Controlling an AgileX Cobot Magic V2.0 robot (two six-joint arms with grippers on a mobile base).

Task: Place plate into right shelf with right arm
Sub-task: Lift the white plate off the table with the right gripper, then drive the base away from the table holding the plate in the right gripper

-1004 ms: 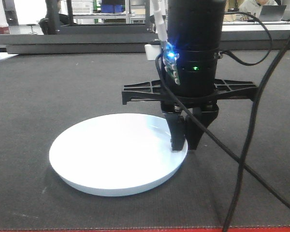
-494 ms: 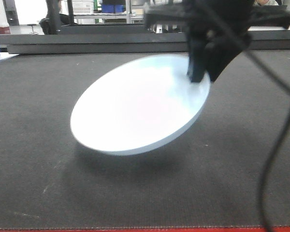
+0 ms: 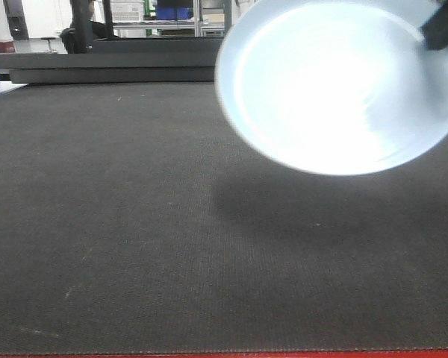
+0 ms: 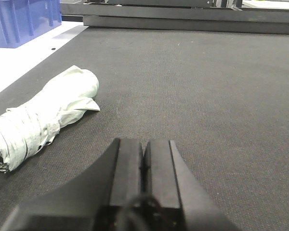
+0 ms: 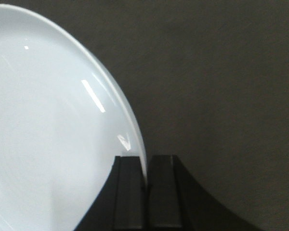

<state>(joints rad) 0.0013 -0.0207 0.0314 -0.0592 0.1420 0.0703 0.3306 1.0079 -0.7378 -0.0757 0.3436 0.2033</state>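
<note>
The pale blue-white plate (image 3: 336,82) hangs in the air at the upper right of the front view, tipped so that its glossy face is towards the camera. A blurred black tip of my right gripper (image 3: 443,28) pinches its right rim. In the right wrist view the plate (image 5: 48,120) fills the left side, and my right gripper (image 5: 145,159) is shut on its rim. My left gripper (image 4: 143,142) is shut on nothing, low over the dark mat. A metal rack with a blue bin (image 3: 173,10) stands far back; I cannot tell if it is the right shelf.
A rolled white cloth (image 4: 43,115) lies on the mat left of my left gripper. Behind it a blue bin (image 4: 24,19) stands on a white surface. A long dark beam (image 3: 112,63) runs along the mat's far edge. The table's near edge (image 3: 209,355) is red.
The plate lay flat on the mat with my right gripper on its rim. It has since risen up and to the right, tilting until its face turned to the camera.
</note>
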